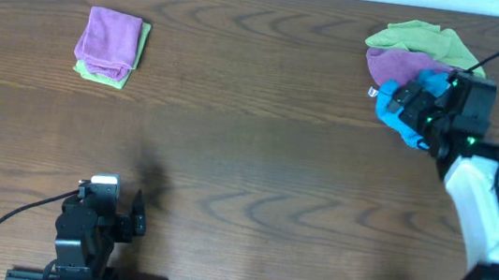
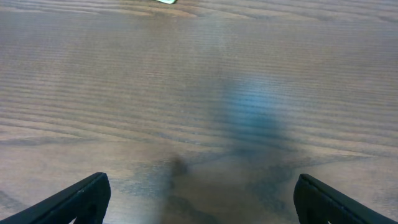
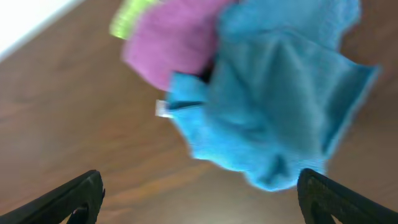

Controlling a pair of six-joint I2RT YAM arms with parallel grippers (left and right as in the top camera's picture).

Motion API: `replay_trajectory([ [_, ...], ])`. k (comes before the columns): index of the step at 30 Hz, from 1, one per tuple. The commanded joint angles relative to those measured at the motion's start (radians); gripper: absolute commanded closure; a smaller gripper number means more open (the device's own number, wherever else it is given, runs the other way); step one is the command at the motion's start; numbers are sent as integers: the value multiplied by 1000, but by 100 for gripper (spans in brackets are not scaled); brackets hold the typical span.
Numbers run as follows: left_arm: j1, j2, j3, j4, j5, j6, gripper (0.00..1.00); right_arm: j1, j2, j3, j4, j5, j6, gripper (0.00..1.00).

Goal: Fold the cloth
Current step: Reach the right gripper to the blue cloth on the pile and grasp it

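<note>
No fold is made yet: the cloth (image 1: 391,107) lies crumpled against a purple cloth (image 1: 401,65) and a green cloth (image 1: 422,35) at the table's (image 1: 247,159) far right, with the right gripper (image 3: 200,199) above it, the left gripper (image 2: 199,196) idle, and both pairs of jaws apart.

The dark wood-grain bench (image 1: 258,150) bears a folded purple cloth (image 1: 108,37) atop a lime-green cloth (image 1: 97,73) at ten o'clock, and at two o'clock a crumpled heap (image 1: 410,56) including the sky-blue cloth (image 1: 387,105).
</note>
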Motion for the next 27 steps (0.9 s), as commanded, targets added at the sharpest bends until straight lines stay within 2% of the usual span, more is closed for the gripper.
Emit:
replay_trajectory([
  [1,-2,-6,-12,-8,-10,-11,5,-24,50,35,-2,54,-88,1],
  [10,-2,-6,-12,-8,-10,-11,5,-27,58,34,-9,87,-89,1],
  [17,-2,-6,-12,-8,-10,-11,5,-29,63,34,108,314,-89,1],
  [25,-2,-6,-12,-8,-10,-11,5,-27,243,34,161,299,-87,2],
  [27,-2,-6,-12,-8,-10,-11,5,-27,279,34,157,299,-87,6],
])
